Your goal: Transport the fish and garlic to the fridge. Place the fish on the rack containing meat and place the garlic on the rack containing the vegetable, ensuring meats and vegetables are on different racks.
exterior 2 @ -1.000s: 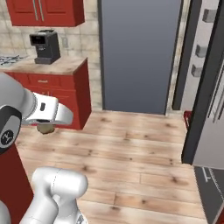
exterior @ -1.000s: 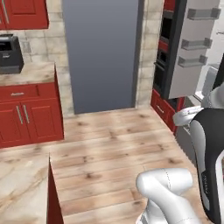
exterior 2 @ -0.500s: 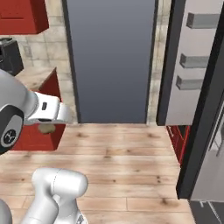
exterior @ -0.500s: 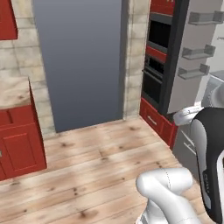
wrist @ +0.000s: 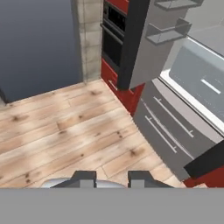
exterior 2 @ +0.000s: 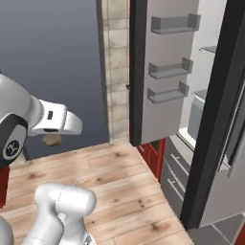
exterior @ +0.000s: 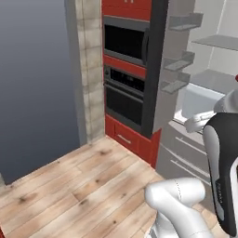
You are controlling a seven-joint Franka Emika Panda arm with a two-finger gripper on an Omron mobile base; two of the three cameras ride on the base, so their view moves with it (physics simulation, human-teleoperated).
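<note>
The hand (exterior 2: pixel 53 138) is held up in the air above the wooden floor (exterior 2: pixel 119 172), at the end of the white arm. In the right base view a small beige-brown lump, the garlic (exterior 2: pixel 51 139), sits directly under the hand, touching its underside. The fingers (wrist: pixel 83 178) stand apart in the hand view, but the garlic is not visible between them there, so I cannot tell for sure if the hand is clenched on it.

The fridge (exterior 2: pixel 210 119) is ahead of the hand and to its right, well apart from it. Its dark grey door (exterior 2: pixel 162 72) stands open, with three small shelves on the inner side, and the door edge points toward the hand. Behind the door the white inside, flat shelves and a grey bin (exterior: pixel 200 100) can be seen, and grey drawers (wrist: pixel 175 127) lie lower down.

Beyond the door is the red-framed black oven (exterior: pixel 125 74). To the hand's left a grey wall (exterior: pixel 32 83) rises. The floor between the hand and the fridge is open.
</note>
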